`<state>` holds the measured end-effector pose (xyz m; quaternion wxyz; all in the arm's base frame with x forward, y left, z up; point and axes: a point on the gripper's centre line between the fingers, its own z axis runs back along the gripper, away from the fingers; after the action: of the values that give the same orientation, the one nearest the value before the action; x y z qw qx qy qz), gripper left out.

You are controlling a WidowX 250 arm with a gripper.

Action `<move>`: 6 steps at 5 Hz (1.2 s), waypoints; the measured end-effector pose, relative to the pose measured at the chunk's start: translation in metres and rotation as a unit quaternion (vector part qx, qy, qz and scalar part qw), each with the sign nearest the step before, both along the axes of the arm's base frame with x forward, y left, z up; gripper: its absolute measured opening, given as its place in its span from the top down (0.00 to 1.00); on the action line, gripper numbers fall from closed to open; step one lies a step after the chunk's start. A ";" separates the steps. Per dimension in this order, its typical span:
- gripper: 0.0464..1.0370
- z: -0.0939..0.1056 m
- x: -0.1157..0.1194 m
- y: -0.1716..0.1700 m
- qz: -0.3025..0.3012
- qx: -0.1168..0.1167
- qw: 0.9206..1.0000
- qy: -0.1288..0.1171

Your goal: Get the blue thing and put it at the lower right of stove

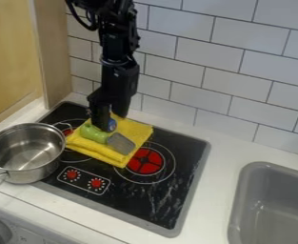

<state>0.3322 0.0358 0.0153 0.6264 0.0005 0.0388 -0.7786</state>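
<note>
Black gripper [109, 122] low over folded yellow cloth [135, 129] on stove [188, 164]; it's open. Small blue thing [112, 125] right at gripper's tip, over cloth, beside green-handled spatula [120, 143]. Steel pot [25, 167] at stove's left side; grey sink [238, 200] off right.

From my remote station, I view the stove [138, 202] set in the counter [218, 152], between a pot [33, 175] at left, overlapping the stove's edge, and a sink [239, 195] at right. A utensil [120, 143] rests on a folded cloth [141, 130] toward the stove's rear. Two dials [96, 183] sit before the cloth; a tiled wall [208, 57] stands behind, a cabinet [11, 57] at rear left.
</note>
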 end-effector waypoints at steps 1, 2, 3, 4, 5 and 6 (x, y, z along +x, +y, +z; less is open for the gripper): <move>0.67 0.000 0.002 0.001 0.001 0.003 1.000 -0.005; 0.69 0.000 0.001 0.001 0.001 0.005 1.000 -0.005; 0.69 0.000 0.001 0.002 0.001 0.007 1.000 -0.005; 0.69 0.000 -0.001 0.000 0.000 0.010 1.000 0.001; 0.69 0.017 0.002 -0.015 -0.018 0.011 1.000 -0.015; 0.69 0.033 -0.004 -0.022 -0.022 0.015 0.999 -0.030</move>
<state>0.3282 0.0135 0.0480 0.6103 0.0340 0.0315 -0.7908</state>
